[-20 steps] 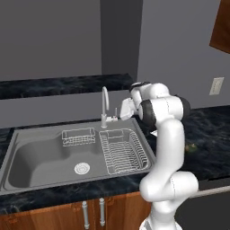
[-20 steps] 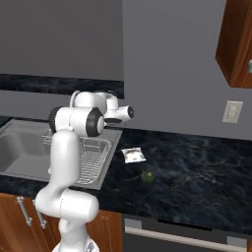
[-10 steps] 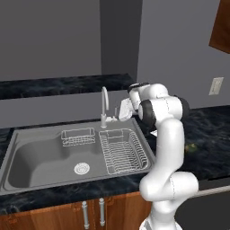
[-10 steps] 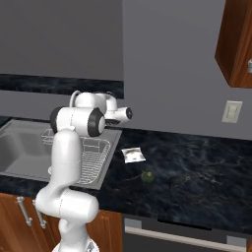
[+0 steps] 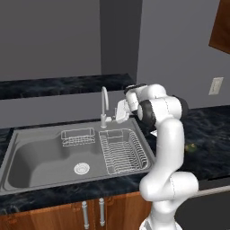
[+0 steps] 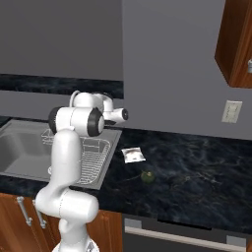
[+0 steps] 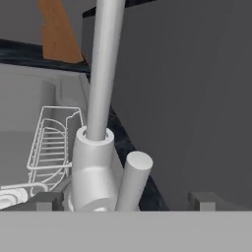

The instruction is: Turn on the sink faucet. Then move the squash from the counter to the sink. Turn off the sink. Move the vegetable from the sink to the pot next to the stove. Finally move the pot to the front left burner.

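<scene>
- Grey walls back a black veined counter (image 6: 197, 167) that runs across the middle of both base views; I read this as the very first step, with the water not yet running.
- Far left of the left base view, the sink (image 5: 31, 155) sits sunk in the counter, its round drain (image 5: 81, 168) bare and a small wire basket (image 5: 77, 137) hung at the back, so the basin is free for the wash.
- Just right of that, a wire rack (image 5: 123, 150) fills the smaller basin.
- At centre, the sink faucet (image 5: 104, 105) stands behind the divide; in the hand view its lever (image 7: 133, 179) angles up from the base toward me, bottom centre.
- My gripper (image 5: 120, 112) hangs just right of the faucet base with its jaws spread wide, the two fingertips (image 7: 49, 201) flanking the base low in the hand view, so I judge it is lined up to push the lever rather than clamp it. It holds nothing.
- Right of the arm, in the right base view, a small white packet (image 6: 133, 154) lies on the counter.
- Lower right of it, the squash (image 6: 146, 176) waits alone on the counter, well apart from the sink.
</scene>
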Controlling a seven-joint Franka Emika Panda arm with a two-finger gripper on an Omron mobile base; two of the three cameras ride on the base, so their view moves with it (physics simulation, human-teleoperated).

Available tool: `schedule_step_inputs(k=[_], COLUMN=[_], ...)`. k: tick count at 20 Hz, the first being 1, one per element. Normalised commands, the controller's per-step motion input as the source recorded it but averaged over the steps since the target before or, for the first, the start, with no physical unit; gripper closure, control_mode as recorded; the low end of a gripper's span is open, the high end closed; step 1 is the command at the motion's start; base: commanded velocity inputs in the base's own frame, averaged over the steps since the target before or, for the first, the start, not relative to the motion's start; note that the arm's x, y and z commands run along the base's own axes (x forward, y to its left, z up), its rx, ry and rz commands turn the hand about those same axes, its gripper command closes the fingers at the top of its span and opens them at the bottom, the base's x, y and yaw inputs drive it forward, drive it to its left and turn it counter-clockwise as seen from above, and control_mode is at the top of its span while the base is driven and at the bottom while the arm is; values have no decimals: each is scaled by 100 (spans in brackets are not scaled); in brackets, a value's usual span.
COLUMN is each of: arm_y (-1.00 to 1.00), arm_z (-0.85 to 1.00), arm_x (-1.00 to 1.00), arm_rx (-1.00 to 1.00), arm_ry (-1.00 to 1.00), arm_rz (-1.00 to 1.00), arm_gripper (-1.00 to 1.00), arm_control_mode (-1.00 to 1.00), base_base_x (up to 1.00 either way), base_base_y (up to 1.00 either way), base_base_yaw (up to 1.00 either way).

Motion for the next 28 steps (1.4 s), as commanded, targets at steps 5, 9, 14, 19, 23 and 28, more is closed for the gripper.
schedule_step_inputs(k=[5,9,14,19,23,28], arm_y=[22,33,49,42,42,37], arm_z=[0,0,-3,0,0,-4], arm_x=[-5,0,5,6,0,0], arm_rx=[0,0,0,0,0,0], arm_ry=[-1,0,0,0,0,0], arm_rz=[5,0,0,-1,-7,-17], arm_gripper=[-100,-100,100,100,100,100], arm_control_mode=[-100,-100,-100,-100,-100,-100], base_base_x=[0,0,0,0,0,0], base_base_y=[0,0,0,0,0,0], base_base_yaw=[0,0,0,0,0,0])
